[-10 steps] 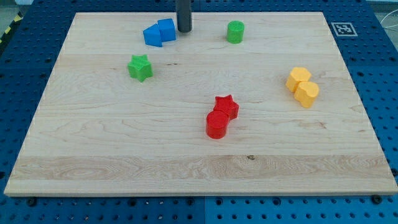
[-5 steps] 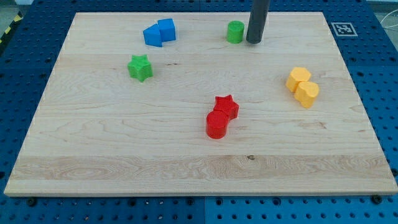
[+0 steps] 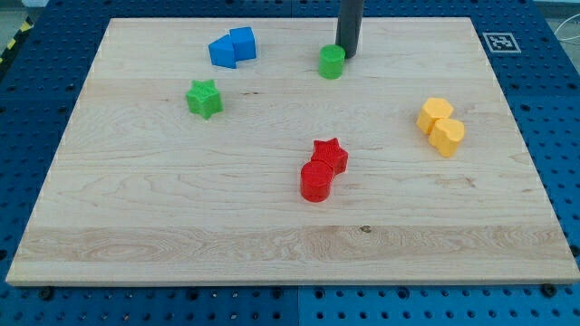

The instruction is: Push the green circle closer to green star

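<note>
Green circle (image 3: 332, 62): short cylinder standing upright near the top edge of the wooden board (image 3: 272, 226), a little right of the board's middle line. Round face up; its axis is vertical, so no heading along the board can be read from it.

My tip (image 3: 347, 55): the dark rod comes down from the view's top and ends just to the upper right of the green circle, touching it or very nearly so; the contact itself cannot be resolved. The arm carries no gripper, so there are no jaws to report as spread or pressed together.

Green star (image 3: 205, 98): lies flat, well to the left of the green circle and slightly lower in the view. Bare board between the two.

Two blue blocks (image 3: 232, 47): touching, near the top edge, above and right of the green star; exact shapes unclear.

Red star (image 3: 330, 155) and red circle (image 3: 315, 181): touching, near the board's centre, circle at the star's lower left.

Two yellow blocks (image 3: 440, 125): touching, towards the right edge.

Square marker tag (image 3: 497, 42): on the blue pegboard surface (image 3: 553, 109), just off the top right corner.
</note>
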You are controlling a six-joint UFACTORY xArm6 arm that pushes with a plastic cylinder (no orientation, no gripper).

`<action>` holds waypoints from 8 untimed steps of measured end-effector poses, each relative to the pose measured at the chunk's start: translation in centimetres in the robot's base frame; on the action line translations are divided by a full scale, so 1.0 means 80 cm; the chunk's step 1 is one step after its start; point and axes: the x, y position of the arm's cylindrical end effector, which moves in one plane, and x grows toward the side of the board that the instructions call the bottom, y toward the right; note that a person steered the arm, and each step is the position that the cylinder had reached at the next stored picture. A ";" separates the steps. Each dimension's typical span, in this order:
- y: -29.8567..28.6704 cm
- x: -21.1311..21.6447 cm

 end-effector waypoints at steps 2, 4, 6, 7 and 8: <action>-0.017 0.015; -0.042 0.060; -0.057 0.090; -0.034 0.092; -0.029 0.120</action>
